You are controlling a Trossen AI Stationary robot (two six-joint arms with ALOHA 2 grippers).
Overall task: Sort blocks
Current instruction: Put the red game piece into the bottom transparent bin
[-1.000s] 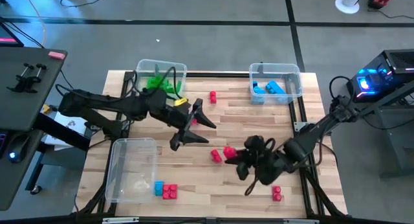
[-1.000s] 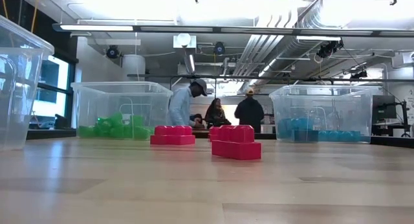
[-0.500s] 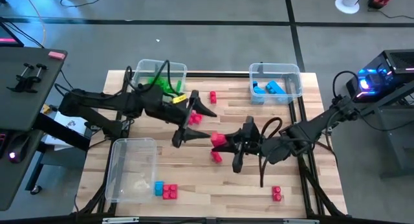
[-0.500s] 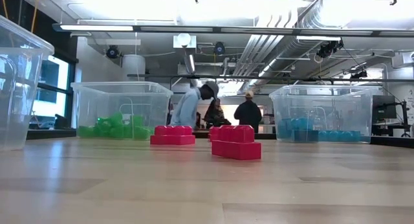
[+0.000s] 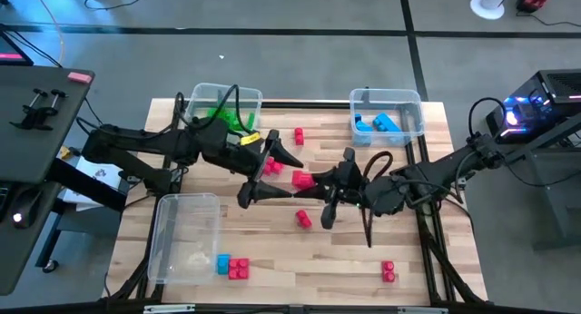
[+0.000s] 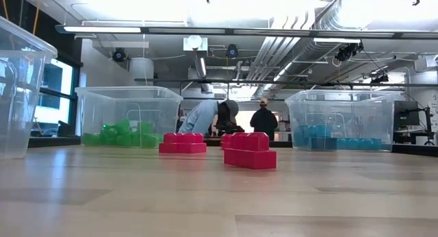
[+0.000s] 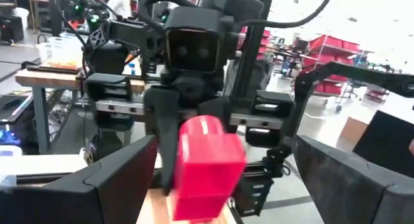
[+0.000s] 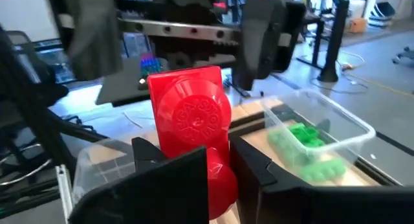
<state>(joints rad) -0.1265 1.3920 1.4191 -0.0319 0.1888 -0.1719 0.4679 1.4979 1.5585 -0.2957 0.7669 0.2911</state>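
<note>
Red studded plastic toy brick (image 5: 302, 179), clamped in right gripper (image 5: 313, 181) facing spread-fingered empty left gripper (image 5: 270, 173): likely light, rigid, smooth-sided; best pinched across flat sides.

Wooden table (image 5: 300, 260): three clear bins (image 5: 184, 237), scattered red blocks (image 5: 303, 220).

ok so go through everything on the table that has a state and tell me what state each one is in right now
Right gripper: shut on a red block, held above the table.
Left gripper: open, facing the red block.
Green bin: holds green blocks.
Blue bin: holds blue blocks.
Third bin: holds no blocks.
</note>
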